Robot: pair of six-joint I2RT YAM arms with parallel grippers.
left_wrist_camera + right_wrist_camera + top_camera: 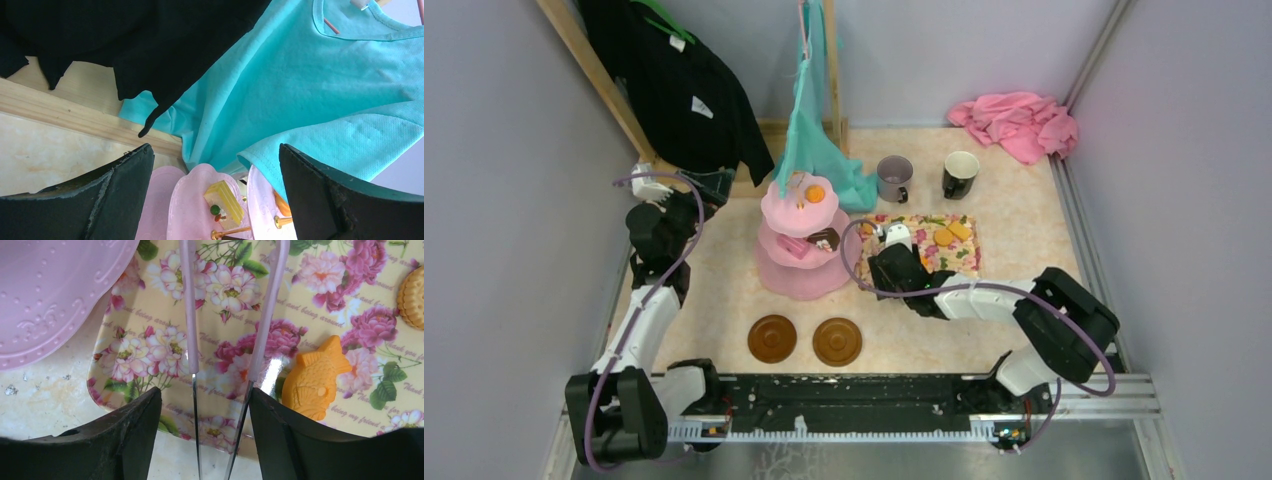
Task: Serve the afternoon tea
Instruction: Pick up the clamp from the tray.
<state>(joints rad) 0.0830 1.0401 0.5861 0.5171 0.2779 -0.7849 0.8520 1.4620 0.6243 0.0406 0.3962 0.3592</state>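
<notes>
My left claw stands wide apart and empty, left of the stand, facing the teal fabric. My right claw is over the tray with tongs between its fingers. It is not yet clamped on them. A fish cake lies on the tray just right of the tongs. The orange cake sits on the stand's top tier, and the pink cake and brown cake are on the tier below. The grey mug and black mug stand behind the tray. The left disc and right disc lie on the desk in front of the stand.
</notes>
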